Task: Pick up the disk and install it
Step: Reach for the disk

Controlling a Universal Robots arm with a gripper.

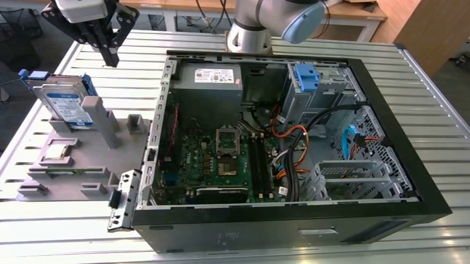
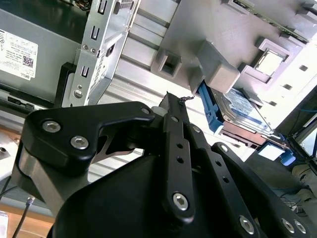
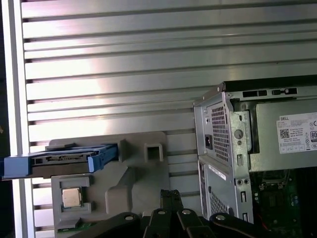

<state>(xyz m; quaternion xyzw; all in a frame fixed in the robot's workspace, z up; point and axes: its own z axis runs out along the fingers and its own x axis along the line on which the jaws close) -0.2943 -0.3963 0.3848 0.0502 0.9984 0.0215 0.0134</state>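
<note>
The disk (image 1: 65,104) is a silver drive with a white-and-blue label in a blue frame. It stands on edge in a grey holder (image 1: 96,148) at the exterior view's left. My gripper (image 1: 111,59) hangs above the table, higher than the disk and a little toward the exterior view's right of it, apart from it. Its black fingers are pressed together with nothing between them. In the first wrist view the disk (image 3: 59,162) shows edge-on beyond the shut gripper (image 3: 171,194). In the second wrist view the disk (image 2: 242,111) lies past the gripper (image 2: 171,96).
An open computer case (image 1: 411,165) takes up the middle and the exterior view's right, with a blue bracket (image 1: 306,77) in its drive bay. A small square chip (image 1: 59,151) sits on the grey holder. The slatted metal table (image 1: 140,60) lies under everything.
</note>
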